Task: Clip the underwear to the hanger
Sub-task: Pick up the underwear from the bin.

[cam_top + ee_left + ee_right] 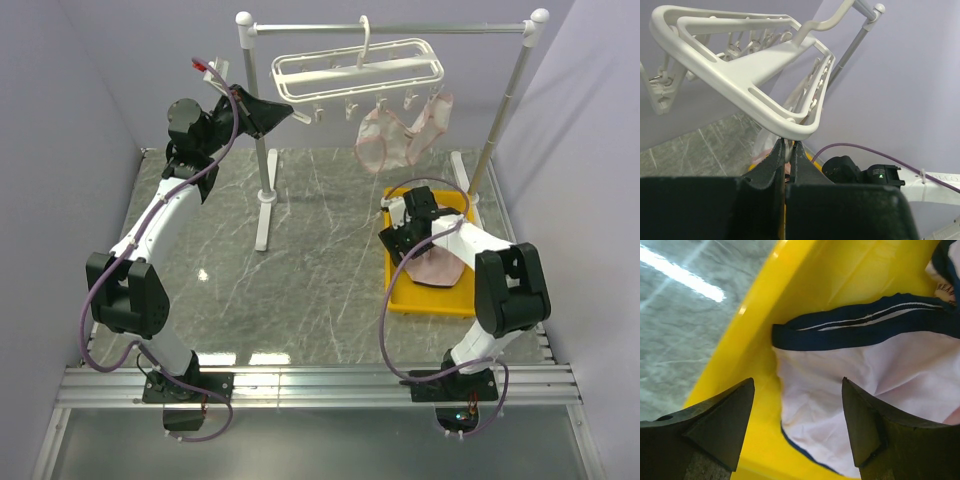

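Note:
The white hanger (355, 68) hangs by its hook from the rail at the back. One pale pink underwear (385, 140) dangles from clips at its right end. My left gripper (288, 113) is raised at the hanger's left end. In the left wrist view its fingertips (786, 149) are shut on a small white clip just under the hanger frame (740, 75). My right gripper (797, 385) is open low over the yellow tray (755, 340), its fingers straddling the left edge of a pink underwear with navy trim (865, 370). From above, that underwear (438, 268) lies in the tray (425, 300).
The grey rail stand (390, 28) with white ball ends spans the back, and its left post and foot (265, 215) stand mid-table. Purple cables loop beside both arms. Lilac walls close the left, right and back sides.

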Available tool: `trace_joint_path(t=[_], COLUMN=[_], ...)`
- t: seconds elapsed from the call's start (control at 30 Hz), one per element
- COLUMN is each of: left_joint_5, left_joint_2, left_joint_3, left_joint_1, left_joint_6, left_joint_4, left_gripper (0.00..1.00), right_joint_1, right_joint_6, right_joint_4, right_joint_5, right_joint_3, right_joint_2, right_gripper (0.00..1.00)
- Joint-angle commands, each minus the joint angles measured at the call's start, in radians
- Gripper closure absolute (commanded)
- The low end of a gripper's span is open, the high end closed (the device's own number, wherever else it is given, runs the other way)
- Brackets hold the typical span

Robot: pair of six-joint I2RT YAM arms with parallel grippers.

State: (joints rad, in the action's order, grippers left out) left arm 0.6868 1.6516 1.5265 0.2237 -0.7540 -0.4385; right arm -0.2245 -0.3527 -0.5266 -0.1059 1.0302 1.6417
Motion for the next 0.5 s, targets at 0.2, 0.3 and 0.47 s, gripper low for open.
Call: trace_joint_path(t=[0.2, 0.3, 0.47], left_joint_5=[0.005, 0.007, 0.011], left_joint_2=[0.007, 0.01, 0.001], left_joint_3=[0.037, 0.047, 0.027], left_joint_1=[-0.006, -0.006, -0.006], left_joint_6=[-0.018, -0.015, -0.018], left_joint_4=[-0.051, -0.043, -0.048], left_gripper=[1.0, 1.0, 1.0], right_joint_1=[0.008, 0.008, 0.031], right_joint_6=[-0.037, -0.071, -0.13], right_joint_4=[0.085, 0.045, -0.006], right_joint_5=[0.012, 0.0, -0.092], right_joint_3=[-0.029, -0.006, -0.004], right_joint_2=[0.093, 0.113, 0.075], right_gripper=[0.25, 0.41, 1.0])
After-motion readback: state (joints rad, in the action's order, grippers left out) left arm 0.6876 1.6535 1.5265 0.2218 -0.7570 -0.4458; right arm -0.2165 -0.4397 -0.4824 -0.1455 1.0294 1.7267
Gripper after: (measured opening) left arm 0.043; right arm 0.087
